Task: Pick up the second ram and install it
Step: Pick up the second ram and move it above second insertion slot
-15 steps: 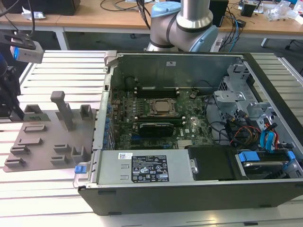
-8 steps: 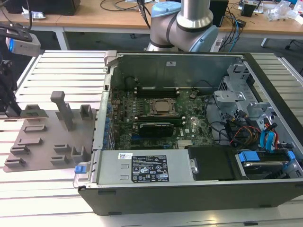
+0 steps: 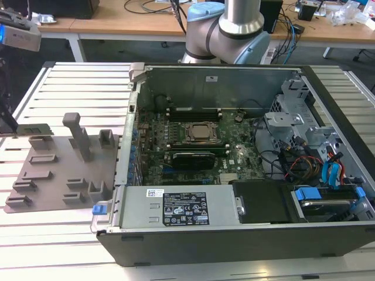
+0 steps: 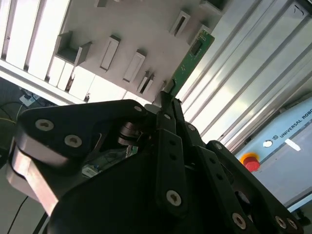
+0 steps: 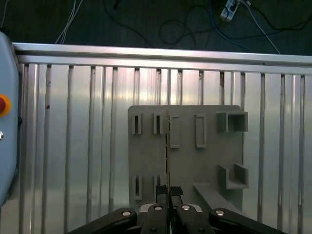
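Gripper was clamped shut on the second ram, held over the grey tray at the exterior view's left.

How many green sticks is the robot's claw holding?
1. The second ram is pinched in the gripper, above the grey tray. More may be hidden inside the computer case.

One grey tray, one open computer case, one CPU socket. One green ram stick, one gripper, one red button.
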Tool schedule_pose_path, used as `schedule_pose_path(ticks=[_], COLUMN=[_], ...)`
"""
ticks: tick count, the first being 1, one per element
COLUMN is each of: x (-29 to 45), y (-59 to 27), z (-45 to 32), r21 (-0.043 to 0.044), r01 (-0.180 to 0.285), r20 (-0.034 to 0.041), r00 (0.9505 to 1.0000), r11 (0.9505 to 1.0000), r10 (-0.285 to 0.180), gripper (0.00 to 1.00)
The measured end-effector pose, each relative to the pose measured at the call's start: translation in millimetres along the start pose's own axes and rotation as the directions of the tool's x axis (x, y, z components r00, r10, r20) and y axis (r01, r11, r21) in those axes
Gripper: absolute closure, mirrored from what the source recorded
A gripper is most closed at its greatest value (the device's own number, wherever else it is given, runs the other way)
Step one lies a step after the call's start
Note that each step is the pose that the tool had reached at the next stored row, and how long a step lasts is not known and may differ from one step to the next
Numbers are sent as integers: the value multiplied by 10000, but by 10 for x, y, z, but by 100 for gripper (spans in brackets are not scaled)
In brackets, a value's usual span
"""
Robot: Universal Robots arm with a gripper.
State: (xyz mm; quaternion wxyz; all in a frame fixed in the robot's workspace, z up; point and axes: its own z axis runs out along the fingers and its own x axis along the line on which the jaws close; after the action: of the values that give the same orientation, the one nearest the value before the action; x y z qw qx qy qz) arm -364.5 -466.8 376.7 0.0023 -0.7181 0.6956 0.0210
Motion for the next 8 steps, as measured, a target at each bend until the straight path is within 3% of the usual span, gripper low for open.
schedule_pose_path(ticks=[8], x=[-14], y=[11], z=[-431], r21=[1], r01=[0], r20=[1], r00=[10000], r11=[10000], r10=[0], gripper=[87])
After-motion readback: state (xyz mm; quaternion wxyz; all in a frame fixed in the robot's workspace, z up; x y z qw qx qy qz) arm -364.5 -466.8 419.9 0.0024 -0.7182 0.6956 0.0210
